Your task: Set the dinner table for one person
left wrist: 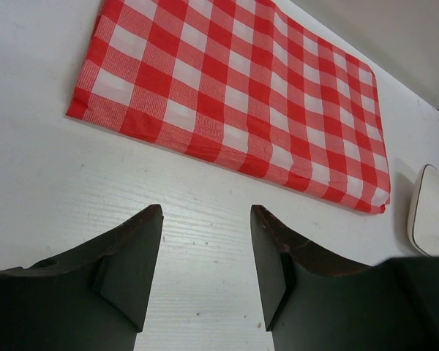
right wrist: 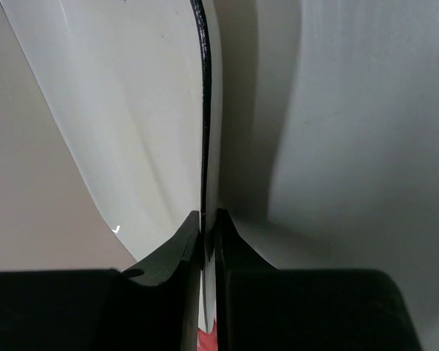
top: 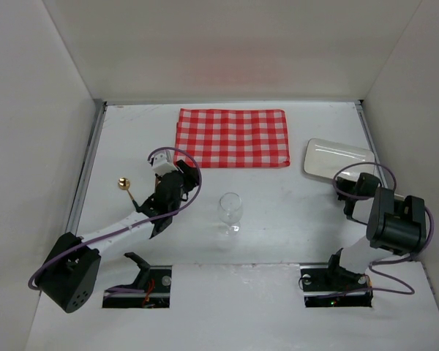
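The right gripper (right wrist: 207, 219) has its fingers pressed together on the thin rim of the plate (right wrist: 154, 110). An edge pinch is probably the only hold so flat a dish offers, and the plate stretches away ahead of the fingertips. The left gripper (left wrist: 206, 212) hangs with fingers apart and empty, low over the bare table (left wrist: 58, 183). The cloth (left wrist: 234, 95) lies flat just ahead of its tips, likely the plate's intended spot. The glass (top: 230, 210) stands back and to their right.
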